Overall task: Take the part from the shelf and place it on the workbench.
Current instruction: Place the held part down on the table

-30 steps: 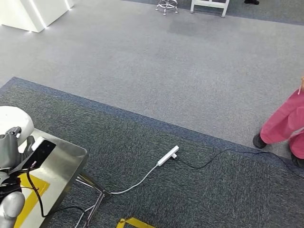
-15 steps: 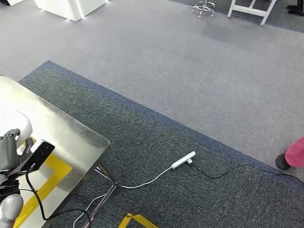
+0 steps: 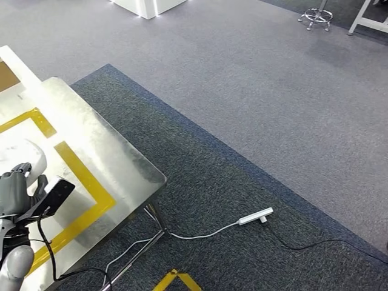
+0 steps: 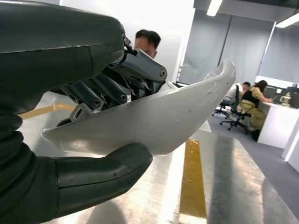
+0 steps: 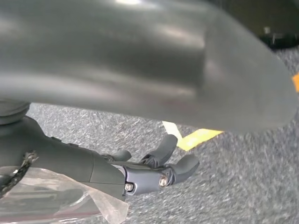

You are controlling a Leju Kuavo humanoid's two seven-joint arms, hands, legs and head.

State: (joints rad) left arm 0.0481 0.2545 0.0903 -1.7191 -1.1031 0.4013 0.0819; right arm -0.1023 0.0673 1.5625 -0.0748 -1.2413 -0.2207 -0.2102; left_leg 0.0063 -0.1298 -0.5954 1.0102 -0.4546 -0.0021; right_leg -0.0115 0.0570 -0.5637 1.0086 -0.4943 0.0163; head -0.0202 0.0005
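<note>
The part, a long white curved shell, is sitting in my left hand, thumb under it and fingers over its upper edge, so I am judging the carry to be nearly done. It is hanging above the steel worktop, not resting on it, its long axis running away from my wrist to a tapered tip. Next I am needing to lower it inside the yellow marking and let go. My right hand is hanging loosely curled over the carpet, holding nothing.
</note>
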